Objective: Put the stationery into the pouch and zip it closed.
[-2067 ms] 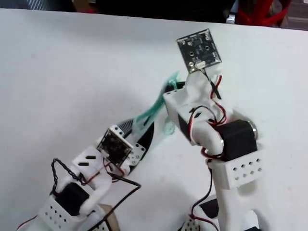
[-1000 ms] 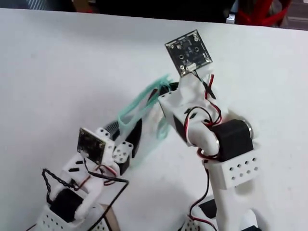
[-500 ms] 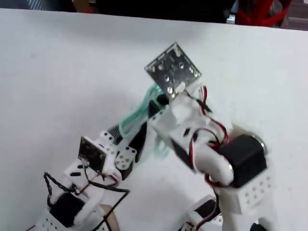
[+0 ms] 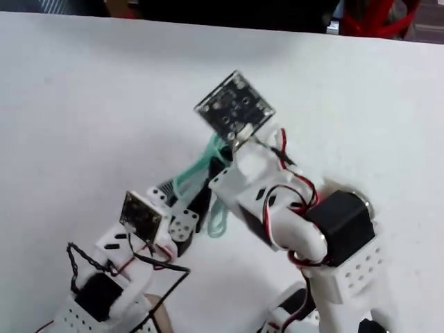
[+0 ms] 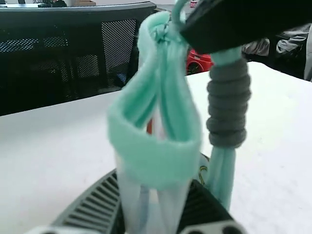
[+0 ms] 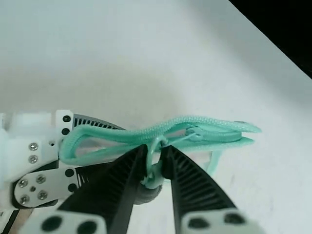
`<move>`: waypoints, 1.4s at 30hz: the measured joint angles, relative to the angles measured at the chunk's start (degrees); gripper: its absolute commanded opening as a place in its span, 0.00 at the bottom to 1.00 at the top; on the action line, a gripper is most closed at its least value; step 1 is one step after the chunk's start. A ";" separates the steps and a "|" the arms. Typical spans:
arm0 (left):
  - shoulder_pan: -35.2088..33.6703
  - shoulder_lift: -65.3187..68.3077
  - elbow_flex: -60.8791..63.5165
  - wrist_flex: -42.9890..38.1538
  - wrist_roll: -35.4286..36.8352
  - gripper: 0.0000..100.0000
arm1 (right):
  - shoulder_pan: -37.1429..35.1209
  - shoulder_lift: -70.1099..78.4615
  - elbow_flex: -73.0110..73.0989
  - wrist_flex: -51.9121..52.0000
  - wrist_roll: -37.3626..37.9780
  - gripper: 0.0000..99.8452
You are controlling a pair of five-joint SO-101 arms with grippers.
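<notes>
The teal pouch (image 4: 201,166) hangs off the table between the two arms, its mouth bunched into long folds (image 6: 195,127). My left gripper (image 4: 182,208) holds the pouch's lower end (image 5: 156,141) from below, jaws shut on the fabric. My right gripper (image 6: 155,155) comes from above with its black fingers pinched on the zipper pull (image 6: 157,145), near the middle of the zip line. A teal strap with a dark grey wrap (image 5: 226,105) dangles under the right gripper (image 5: 195,24). What lies inside the pouch is hidden.
The white table (image 4: 83,104) is bare to the left and behind the arms. Its far edge runs along a dark background with a red object (image 4: 378,17). A black mesh chair (image 5: 73,58) stands beyond the table.
My right gripper has moved left along the pouch toward the left arm, dragging the zipper pull with it. The pouch has bunched up shorter. The left arm shifted left, then held.
</notes>
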 measured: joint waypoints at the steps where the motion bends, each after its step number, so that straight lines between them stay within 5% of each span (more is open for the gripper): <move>1: 0.00 0.00 0.00 0.09 -0.26 0.02 | -1.32 -0.18 0.53 0.00 0.53 0.02; 5: -0.26 0.00 0.00 0.00 -0.88 0.02 | -9.23 -0.18 3.34 0.97 1.93 0.02; 12: -0.44 0.00 0.00 0.00 -1.14 0.02 | -10.99 1.05 5.98 1.23 2.29 0.02; 18: -0.44 0.00 0.00 0.00 -1.05 0.02 | 0.62 -1.05 -5.80 1.23 3.52 0.13; 23: -0.44 0.00 0.00 0.00 -1.14 0.02 | 10.99 -1.49 -17.32 1.23 19.08 0.19; 42: 0.00 0.00 0.00 0.00 -5.63 0.02 | 18.02 9.93 -11.25 1.23 63.03 0.19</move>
